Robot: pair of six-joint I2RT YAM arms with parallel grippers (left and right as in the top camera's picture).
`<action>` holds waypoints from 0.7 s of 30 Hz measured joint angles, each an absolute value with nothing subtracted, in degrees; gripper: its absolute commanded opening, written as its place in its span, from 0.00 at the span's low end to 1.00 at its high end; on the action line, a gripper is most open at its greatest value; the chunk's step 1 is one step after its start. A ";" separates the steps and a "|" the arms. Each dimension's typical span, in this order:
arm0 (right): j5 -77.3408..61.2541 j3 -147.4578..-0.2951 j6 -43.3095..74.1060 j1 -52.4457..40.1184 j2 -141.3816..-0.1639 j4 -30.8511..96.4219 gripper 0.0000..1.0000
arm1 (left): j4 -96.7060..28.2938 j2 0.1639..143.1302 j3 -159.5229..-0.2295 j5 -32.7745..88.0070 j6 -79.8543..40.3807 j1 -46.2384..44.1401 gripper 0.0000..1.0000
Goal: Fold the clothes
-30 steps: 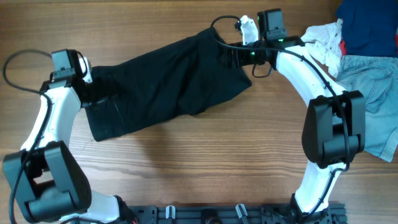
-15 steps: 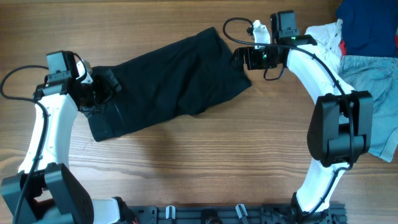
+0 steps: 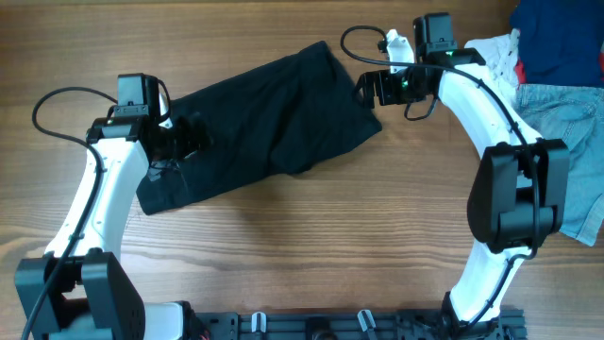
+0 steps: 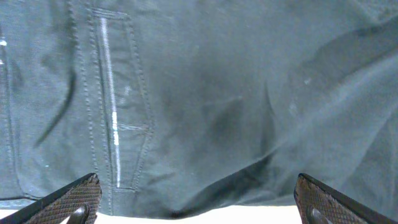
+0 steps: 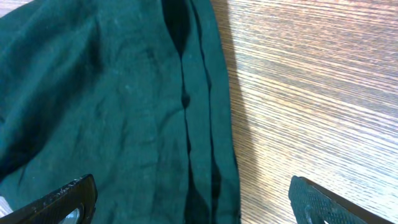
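Note:
The clothes (image 3: 264,132), one black soft garment, lie spread at a slant across the wooden table (image 3: 283,255). My left gripper (image 3: 187,140) hovers open over their left part. In the left wrist view a stitched pocket seam (image 4: 115,112) shows on the clothes (image 4: 236,93), which fill the view, and the left gripper (image 4: 198,200) holds nothing between its wide fingers. My right gripper (image 3: 370,90) stands open at the clothes' upper right edge. In the right wrist view the right gripper (image 5: 193,200) straddles the folded hem (image 5: 205,124), with bare wood to its right.
Light blue denim shorts (image 3: 571,151) lie at the right edge, with a navy garment (image 3: 562,38) and a white cloth (image 3: 491,59) behind them. A black cable (image 3: 57,99) loops beside the left arm. Bare wood runs along the front.
The left arm has swung right, carrying its open gripper in over the garment's left part. The right gripper drew back slightly to the right. The garment lies as before.

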State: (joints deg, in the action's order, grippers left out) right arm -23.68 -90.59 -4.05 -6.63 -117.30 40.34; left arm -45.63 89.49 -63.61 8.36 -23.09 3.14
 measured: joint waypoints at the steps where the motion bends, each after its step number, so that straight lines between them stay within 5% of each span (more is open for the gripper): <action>1: -23.49 -90.59 -4.34 -6.52 -117.30 40.36 1.00 | -45.63 89.49 -63.61 8.01 -23.40 3.14 1.00; 21: -20.91 -90.59 -6.76 -6.44 -119.22 43.07 1.00 | -45.19 89.49 -63.61 6.83 -25.41 2.72 1.00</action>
